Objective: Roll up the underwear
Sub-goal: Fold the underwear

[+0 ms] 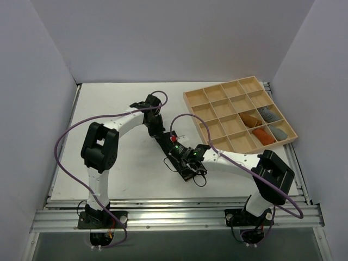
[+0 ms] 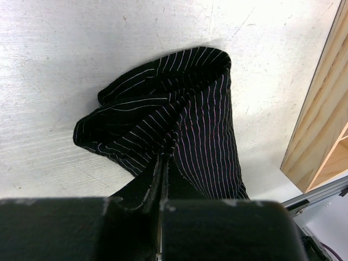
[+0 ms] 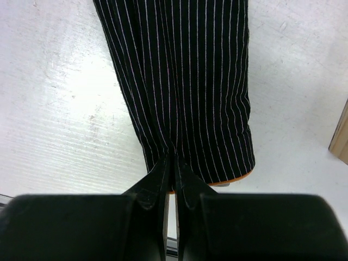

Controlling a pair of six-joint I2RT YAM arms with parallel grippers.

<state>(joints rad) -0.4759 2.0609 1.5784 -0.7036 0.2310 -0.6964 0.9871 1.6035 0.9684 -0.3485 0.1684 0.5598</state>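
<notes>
The underwear (image 1: 167,145) is black with thin pale pinstripes and lies as a narrow band on the white table between my two grippers. My left gripper (image 1: 159,135) is shut on its far end. In the left wrist view the fabric (image 2: 179,119) is bunched and folded over ahead of the gripper (image 2: 163,163). My right gripper (image 1: 182,159) is shut on the near end. In the right wrist view the underwear (image 3: 185,81) stretches away flat from the gripper (image 3: 173,160), with a thin orange edge at its hem.
A wooden tray (image 1: 187,98) with several compartments stands at the back right. It holds orange rolls (image 1: 250,118) and grey rolls (image 1: 267,114) in its right-hand cells. Its wooden wall shows in the left wrist view (image 2: 321,125) and the right wrist view (image 3: 341,136).
</notes>
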